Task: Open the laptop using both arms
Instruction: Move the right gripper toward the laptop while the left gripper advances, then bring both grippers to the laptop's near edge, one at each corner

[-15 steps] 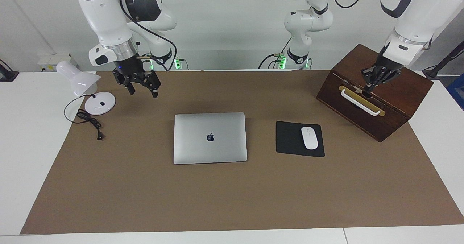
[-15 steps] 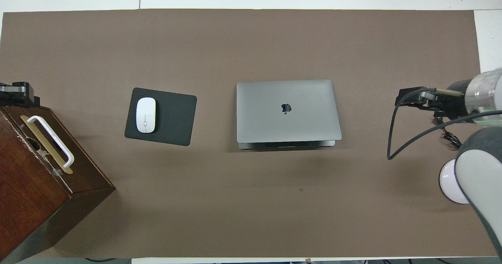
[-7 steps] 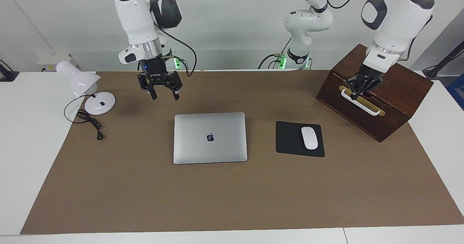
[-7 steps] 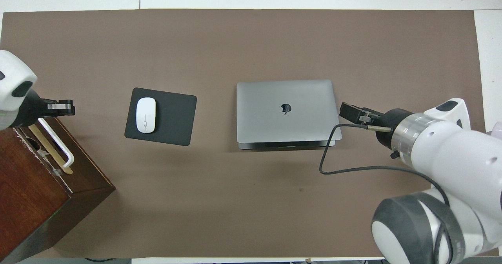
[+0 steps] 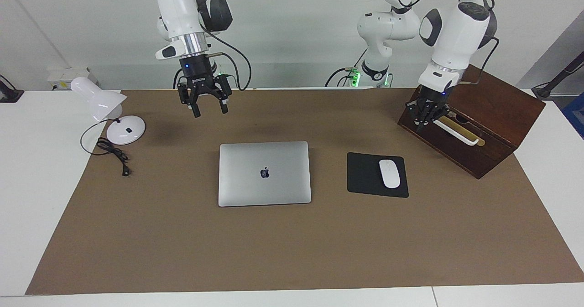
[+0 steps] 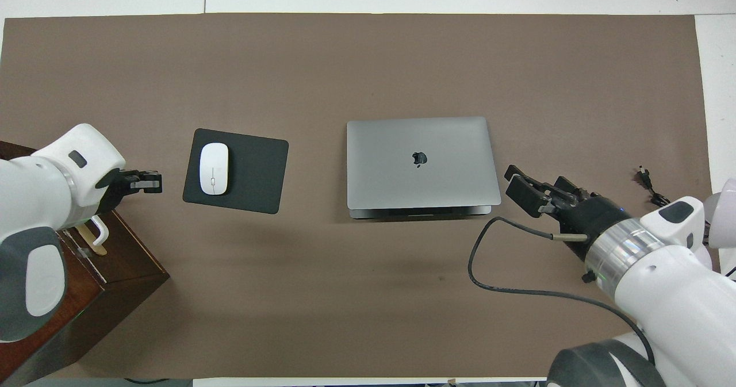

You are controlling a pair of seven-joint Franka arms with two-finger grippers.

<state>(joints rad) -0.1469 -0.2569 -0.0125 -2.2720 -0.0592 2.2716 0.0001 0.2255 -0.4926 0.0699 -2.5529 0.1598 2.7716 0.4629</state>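
The desk carries a brown mat, and the laptop lies flat at its middle with the lid slightly ajar, so nothing of the opening is done yet: by my reading both arms are only on approach, and the reach, the steadying of the base and the lift of the lid all remain.

A dark wooden box stands at the left arm's end of the desk, and a black mouse pad with a white mouse lies between that box and the laptop. A white desk lamp sits at the right arm's end.

The right end effector hangs in the air over the mat near the laptop's corner toward the robots, clear of the lid, its fingers spread and empty. The left end effector hovers over the mat just off the box's edge beside the white handle, well apart from the laptop with the mouse pad between them; its fingertips are pressed together on nothing.
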